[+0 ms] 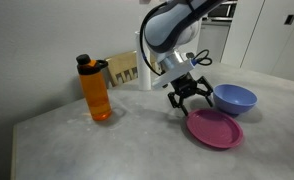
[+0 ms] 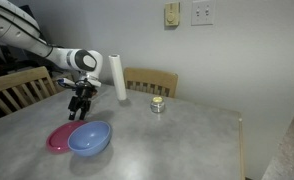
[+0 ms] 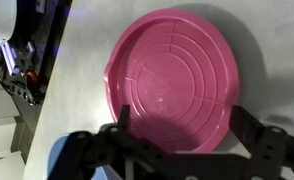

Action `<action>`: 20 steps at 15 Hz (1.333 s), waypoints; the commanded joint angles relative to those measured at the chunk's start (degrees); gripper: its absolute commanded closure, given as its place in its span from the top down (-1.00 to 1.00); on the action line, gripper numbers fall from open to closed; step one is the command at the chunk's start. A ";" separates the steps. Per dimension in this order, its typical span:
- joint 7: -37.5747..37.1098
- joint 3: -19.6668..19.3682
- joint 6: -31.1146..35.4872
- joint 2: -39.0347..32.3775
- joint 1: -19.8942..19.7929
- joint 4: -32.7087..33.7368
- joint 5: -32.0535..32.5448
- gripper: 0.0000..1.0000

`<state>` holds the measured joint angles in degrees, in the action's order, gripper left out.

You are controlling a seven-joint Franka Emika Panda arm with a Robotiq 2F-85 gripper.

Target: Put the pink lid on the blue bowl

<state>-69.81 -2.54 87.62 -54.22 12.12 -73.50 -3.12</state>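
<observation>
Spread tool (image 1: 190, 102) seemingly above pink lid (image 1: 215, 128)

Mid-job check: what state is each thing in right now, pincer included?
pincer: open, over the pink lid, holding nothing.
pink lid: flat on the table, rim up, not on the bowl.
blue bowl: upright, uncovered, looks empty.
orange bottle: upright, cap on.
white roll: standing upright.
</observation>
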 commanded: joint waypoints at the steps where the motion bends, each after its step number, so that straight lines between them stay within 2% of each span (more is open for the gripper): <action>1: -2.05 0.04 -3.20 -0.76 -0.45 2.38 -0.78 1.00; 9: -0.95 0.41 -0.37 -3.71 -1.44 5.58 -0.96 1.00; 13: 1.89 0.94 4.40 -5.84 -2.64 6.28 -1.49 1.00; 17: 3.34 1.07 5.34 -5.47 -3.13 5.87 -2.60 1.00; 20: 3.61 1.46 3.70 -5.18 -3.32 5.93 -3.77 1.00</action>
<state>-67.58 -2.23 90.86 -57.93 9.89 -68.92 -5.02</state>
